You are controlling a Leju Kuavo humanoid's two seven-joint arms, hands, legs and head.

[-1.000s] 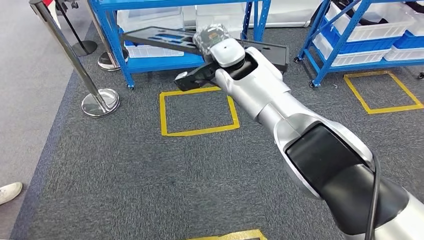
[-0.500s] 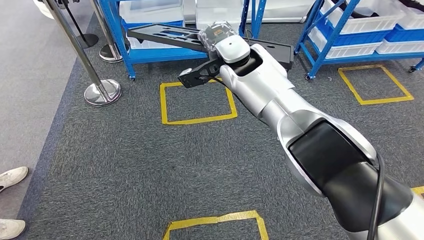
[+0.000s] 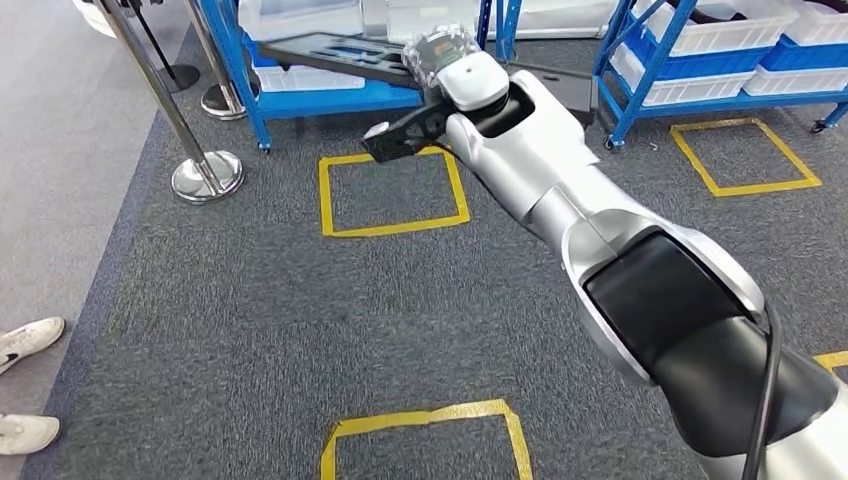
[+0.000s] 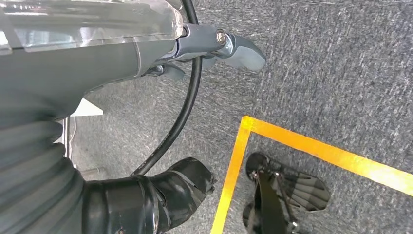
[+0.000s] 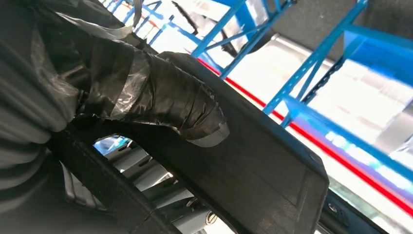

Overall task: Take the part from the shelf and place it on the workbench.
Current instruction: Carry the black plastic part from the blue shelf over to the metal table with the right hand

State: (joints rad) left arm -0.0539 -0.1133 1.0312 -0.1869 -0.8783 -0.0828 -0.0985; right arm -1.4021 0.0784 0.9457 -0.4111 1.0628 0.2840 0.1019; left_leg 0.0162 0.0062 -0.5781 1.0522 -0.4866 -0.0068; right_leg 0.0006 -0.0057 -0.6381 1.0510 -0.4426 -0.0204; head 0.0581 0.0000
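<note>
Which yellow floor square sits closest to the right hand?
The complete yellow square just beneath the right hand; the others lie far right and at the bottom edge.

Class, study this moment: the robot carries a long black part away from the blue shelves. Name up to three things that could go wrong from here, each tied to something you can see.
1. The black part is long and held by the right hand near its middle, so it may tilt or slip.
2. Its far end lies close to the blue shelf post and the metal stanchion; a turn could strike either.
3. A person's shoes stand near; the swinging part might reach that person.
</note>
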